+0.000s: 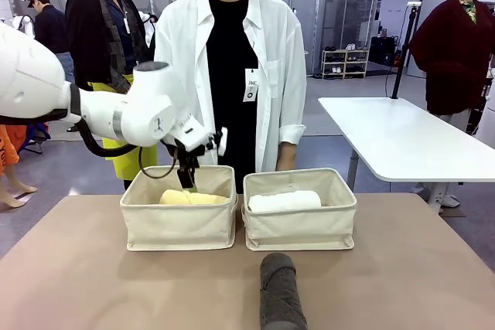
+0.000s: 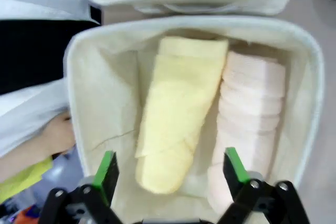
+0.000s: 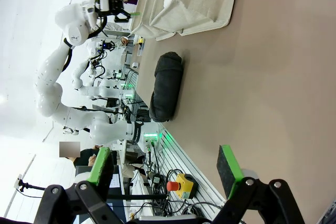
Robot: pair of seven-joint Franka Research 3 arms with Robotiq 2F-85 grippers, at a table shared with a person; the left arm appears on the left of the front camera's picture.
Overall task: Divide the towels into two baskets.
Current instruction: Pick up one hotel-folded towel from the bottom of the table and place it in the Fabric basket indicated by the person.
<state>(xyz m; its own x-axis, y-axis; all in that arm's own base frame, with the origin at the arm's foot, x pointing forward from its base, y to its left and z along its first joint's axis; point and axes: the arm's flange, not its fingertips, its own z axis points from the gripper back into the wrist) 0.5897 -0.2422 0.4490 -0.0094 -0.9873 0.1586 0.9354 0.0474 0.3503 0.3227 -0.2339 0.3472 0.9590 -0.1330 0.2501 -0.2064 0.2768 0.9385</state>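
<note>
Two beige canvas baskets stand side by side, the left basket [image 1: 179, 226] and the right basket [image 1: 300, 226]. In the left basket [image 2: 76, 77] a yellow towel [image 2: 176, 114] lies beside a pale cream towel [image 2: 249, 124]. My left gripper [image 1: 188, 179] hangs open just above them, its jaws [image 2: 170, 167] spread over the yellow towel [image 1: 189, 199] and holding nothing. A white towel [image 1: 284, 201] lies in the right basket. The dark grey towel [image 1: 280, 291] lies on the table in front of the baskets. My right gripper [image 3: 165, 164] is open and empty, some way off from the grey towel [image 3: 167, 85].
A person in a white shirt [image 1: 232, 59] stands right behind the baskets, one hand [image 2: 55, 135] just outside the left basket's far wall. A white table [image 1: 402, 137] stands at the back right. A red stop button [image 3: 173, 186] sits by the table's near edge.
</note>
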